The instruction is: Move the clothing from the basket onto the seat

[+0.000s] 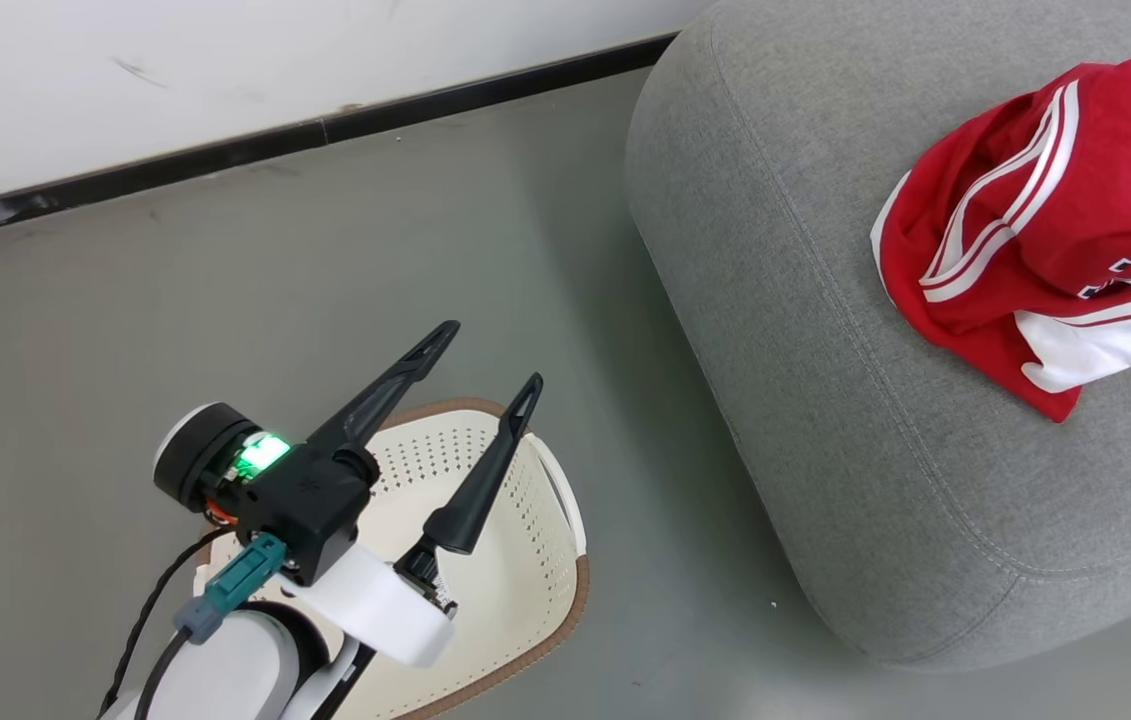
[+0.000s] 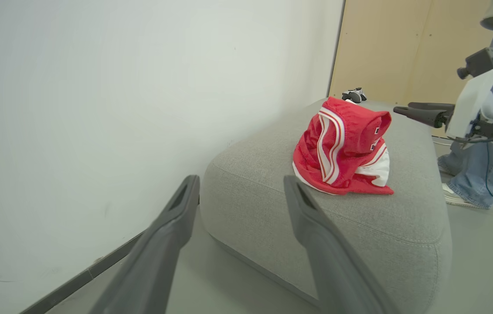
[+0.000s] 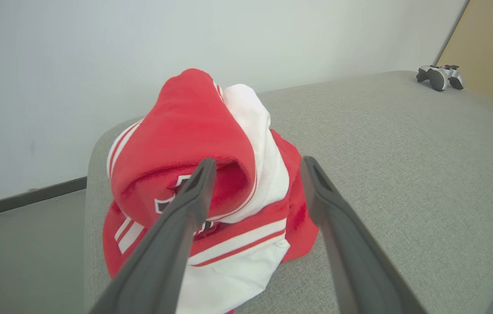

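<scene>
Clothing (image 1: 1035,230), a crumpled heap of red fabric with white stripes and a white panel, is seen lying on the seat (image 1: 805,300), near its rounded end. The basket (image 1: 525,560) is stood on the grey floor (image 1: 325,250) near the seat, apart from the heap. The left tool (image 1: 491,355) is held above the basket with its two dark fingers spread wide, and nothing is gripped by them. The right tool (image 3: 258,162) is pointed at the heap with its fingers likewise parted. In the right wrist view one fingertip (image 3: 202,174) is seen against a red fold; whether the fold is touched cannot be told, but no fabric is pinched. A grey game controller (image 3: 440,76) is laid on the far part of the seat, well apart from the clothing. A person's legs in blue jeans (image 2: 473,174) are seen standing beyond the seat.
</scene>
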Motion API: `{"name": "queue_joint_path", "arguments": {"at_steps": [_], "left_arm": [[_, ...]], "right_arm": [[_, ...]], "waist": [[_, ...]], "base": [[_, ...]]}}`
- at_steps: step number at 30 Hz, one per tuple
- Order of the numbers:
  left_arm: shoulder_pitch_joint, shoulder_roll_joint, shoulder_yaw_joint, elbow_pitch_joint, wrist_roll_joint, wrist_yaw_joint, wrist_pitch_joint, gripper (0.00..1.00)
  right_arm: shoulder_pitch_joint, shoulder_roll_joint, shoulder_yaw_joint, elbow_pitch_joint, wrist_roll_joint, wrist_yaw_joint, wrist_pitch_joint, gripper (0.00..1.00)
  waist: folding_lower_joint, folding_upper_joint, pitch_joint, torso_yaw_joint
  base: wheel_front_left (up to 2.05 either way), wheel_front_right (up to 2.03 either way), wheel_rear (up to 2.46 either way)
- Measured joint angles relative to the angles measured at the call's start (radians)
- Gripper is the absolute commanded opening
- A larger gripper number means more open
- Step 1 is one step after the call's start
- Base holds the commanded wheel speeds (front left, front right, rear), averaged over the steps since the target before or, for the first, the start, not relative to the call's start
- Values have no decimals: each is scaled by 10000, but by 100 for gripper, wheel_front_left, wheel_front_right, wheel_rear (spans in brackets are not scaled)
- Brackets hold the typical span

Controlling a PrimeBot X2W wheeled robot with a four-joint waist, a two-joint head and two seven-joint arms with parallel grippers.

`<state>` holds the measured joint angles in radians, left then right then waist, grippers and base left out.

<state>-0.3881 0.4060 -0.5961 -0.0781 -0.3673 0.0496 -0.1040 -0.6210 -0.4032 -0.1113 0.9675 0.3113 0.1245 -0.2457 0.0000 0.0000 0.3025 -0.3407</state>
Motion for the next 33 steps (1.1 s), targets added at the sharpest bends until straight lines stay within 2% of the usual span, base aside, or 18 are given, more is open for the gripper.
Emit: {"name": "queue_joint_path", "arguments": {"at_steps": [14, 33], "left_arm": [[584, -19, 635, 280, -232, 577, -474, 100], [1755, -134, 1714, 874, -692, 1697, -1093, 100]], "right_arm": [[57, 163, 1329, -1820, -17, 0, -36, 100], [41, 903, 3133, -3647, -2, 0, -38, 100]], "waist": [[0, 0, -455, 486], [0, 0, -1019, 1826]], "base": [[0, 0, 0], [0, 0, 0]]}}
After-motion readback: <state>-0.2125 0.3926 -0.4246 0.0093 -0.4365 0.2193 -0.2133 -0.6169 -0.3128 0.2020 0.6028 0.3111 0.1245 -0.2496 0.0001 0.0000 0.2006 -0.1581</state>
